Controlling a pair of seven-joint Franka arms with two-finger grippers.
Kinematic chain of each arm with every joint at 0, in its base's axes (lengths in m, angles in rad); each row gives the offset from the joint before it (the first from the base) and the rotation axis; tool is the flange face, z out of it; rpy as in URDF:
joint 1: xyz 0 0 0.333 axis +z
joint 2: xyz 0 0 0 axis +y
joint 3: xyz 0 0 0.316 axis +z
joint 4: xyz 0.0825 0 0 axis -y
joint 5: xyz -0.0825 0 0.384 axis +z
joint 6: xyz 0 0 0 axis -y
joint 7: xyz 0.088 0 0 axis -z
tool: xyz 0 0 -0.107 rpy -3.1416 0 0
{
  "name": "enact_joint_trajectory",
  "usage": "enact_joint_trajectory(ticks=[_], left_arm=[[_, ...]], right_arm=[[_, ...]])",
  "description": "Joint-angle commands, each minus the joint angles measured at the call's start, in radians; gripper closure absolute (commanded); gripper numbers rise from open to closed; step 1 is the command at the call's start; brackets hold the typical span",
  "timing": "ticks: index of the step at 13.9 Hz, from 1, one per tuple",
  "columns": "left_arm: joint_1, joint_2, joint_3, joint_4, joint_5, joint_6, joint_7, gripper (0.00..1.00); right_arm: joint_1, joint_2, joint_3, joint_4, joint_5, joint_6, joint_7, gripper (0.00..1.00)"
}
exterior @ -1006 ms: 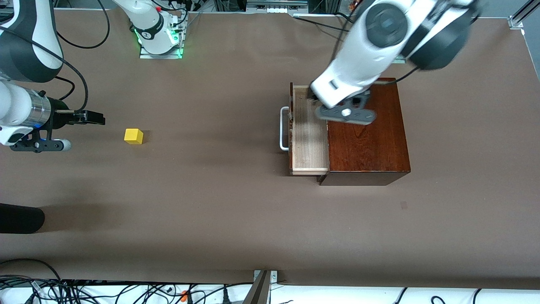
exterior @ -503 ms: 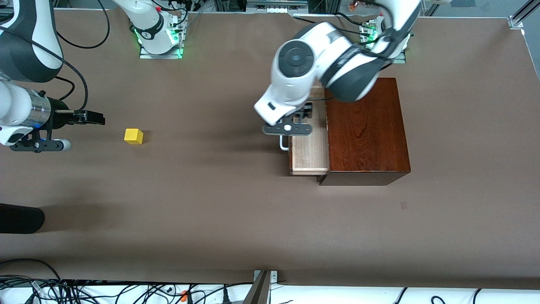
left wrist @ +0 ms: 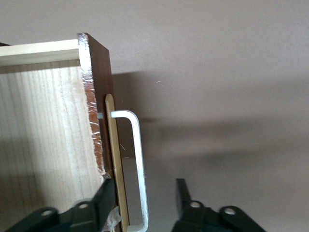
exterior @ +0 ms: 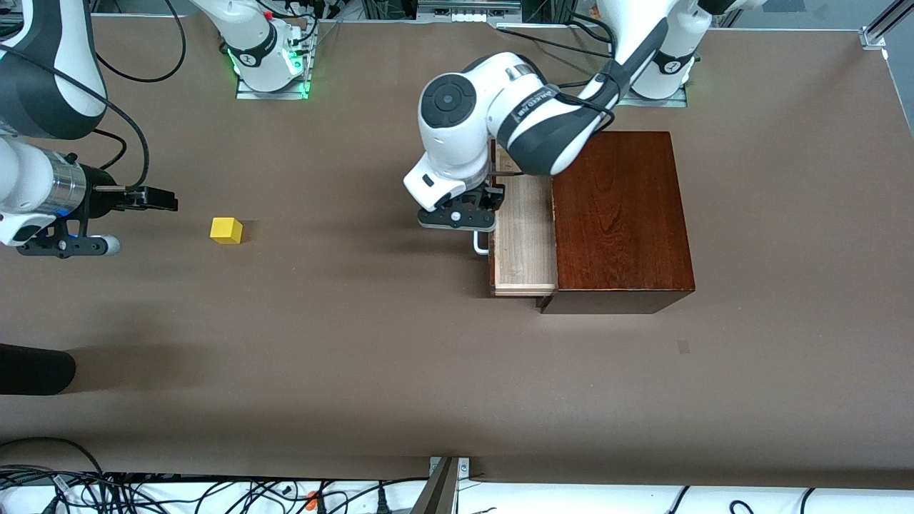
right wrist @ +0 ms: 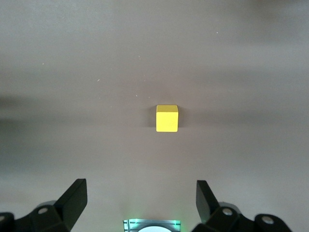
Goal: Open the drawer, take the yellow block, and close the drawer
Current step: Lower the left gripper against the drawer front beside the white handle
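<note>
Now closing: the left claw [left wrist: 142, 200], fingers apart, straddles the white handle [left wrist: 137, 159] of the open drawer [exterior: 525, 239] (push squarely). The right claw [right wrist: 140, 195] waits, spread, near the yellow block [exterior: 226, 230] on the bench [exterior: 357, 343].

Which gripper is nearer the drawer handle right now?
Left. The left gripper straddles the white handle of the open drawer, not clamped on it. The right gripper waits at the right arm's end of the table, near the yellow block.

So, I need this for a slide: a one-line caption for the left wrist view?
Left pincer open astride the white handle of the pulled-out drawer.
</note>
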Motion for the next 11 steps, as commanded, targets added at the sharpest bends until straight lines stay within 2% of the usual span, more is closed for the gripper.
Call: enact_joint_trajectory(ticks=[1,3,5,8,11], left_arm=[[-0.035,0.040,0.014,0.035,0.033,-0.017,-0.003,1.00],[-0.037,0.072,0.016,0.040,0.032,-0.014,0.000,1.00],[-0.032,0.076,0.016,0.038,0.091,-0.015,0.056,1.00],[-0.026,0.076,0.055,0.037,0.095,-0.017,0.102,1.00],[-0.024,0.080,0.060,0.035,0.098,-0.017,0.104,1.00]], right_arm=[[0.001,-0.005,-0.001,0.006,0.002,-0.013,-0.003,0.00],[0.001,-0.004,-0.001,0.006,0.002,-0.013,-0.004,0.00],[0.001,-0.005,-0.001,0.006,0.004,-0.013,-0.004,0.00],[0.001,-0.005,-0.001,0.006,0.002,-0.013,-0.004,0.00],[0.001,-0.005,-0.001,0.006,0.002,-0.013,-0.004,0.00]])
